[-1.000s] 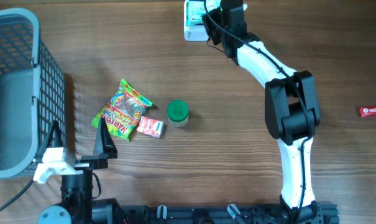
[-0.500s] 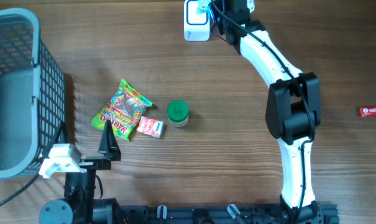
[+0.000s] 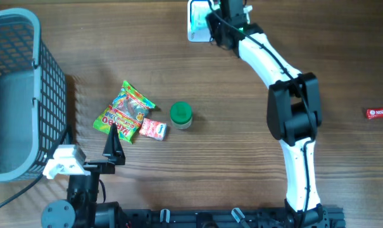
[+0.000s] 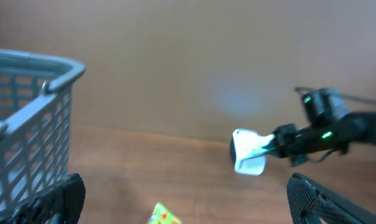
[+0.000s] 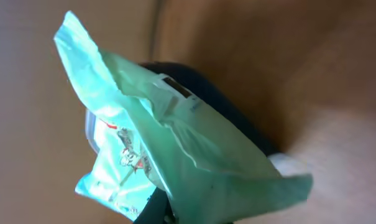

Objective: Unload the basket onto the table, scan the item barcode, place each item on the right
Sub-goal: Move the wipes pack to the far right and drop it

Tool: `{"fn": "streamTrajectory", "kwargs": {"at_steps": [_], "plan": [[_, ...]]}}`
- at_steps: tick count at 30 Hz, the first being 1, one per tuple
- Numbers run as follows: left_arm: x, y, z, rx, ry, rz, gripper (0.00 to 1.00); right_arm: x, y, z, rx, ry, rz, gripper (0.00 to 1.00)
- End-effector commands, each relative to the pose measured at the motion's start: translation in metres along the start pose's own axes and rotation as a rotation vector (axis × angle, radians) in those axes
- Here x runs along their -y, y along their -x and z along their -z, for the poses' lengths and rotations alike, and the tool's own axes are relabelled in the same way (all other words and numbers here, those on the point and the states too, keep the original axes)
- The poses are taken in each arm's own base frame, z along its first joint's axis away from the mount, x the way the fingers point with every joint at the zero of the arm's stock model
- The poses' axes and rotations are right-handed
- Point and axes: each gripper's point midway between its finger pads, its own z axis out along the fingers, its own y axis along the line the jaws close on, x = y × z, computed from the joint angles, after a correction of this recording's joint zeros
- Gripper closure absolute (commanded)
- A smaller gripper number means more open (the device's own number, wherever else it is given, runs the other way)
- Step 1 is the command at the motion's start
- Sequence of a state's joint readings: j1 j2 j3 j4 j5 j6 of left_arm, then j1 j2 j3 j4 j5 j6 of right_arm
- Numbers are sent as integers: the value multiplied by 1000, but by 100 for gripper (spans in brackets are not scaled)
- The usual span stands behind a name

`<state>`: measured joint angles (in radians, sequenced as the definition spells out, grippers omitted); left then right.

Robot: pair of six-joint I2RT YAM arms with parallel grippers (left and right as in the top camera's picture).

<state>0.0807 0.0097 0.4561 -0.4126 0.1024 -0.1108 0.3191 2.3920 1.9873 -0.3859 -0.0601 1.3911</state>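
R end effector (image 3: 215, 16) grips green packet (image 5: 175, 155) by white scanner (image 3: 196, 26).

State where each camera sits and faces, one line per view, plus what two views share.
Overhead: fixed above the table, looking straight down; left arm and right arm show.
Left wrist: low at the near edge, facing across the table; open left pincer frames the bottom corners.
Right wrist: close on a pale green packet; the right pincer holding it barely shows.
Shared: overhead and left wrist both show the grey basket and right arm.
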Motion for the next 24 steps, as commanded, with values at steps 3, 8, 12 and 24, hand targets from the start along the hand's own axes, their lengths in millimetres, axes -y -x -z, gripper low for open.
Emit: {"fn": "streamTrajectory", "kwargs": {"at_steps": [3,8,12,24], "plan": [[-6,-14,0,-50,27,15,0,25,100,101,268,-220,21,96],[-6,-14,0,-49,27,15,0,89,179,181,462,-501,1,96],[-6,-14,0,-50,28,15,0,165,235,231,547,-748,-89,96],[-5,-23,1,-88,23,19,0,361,324,283,573,-1032,-222,50]]}}
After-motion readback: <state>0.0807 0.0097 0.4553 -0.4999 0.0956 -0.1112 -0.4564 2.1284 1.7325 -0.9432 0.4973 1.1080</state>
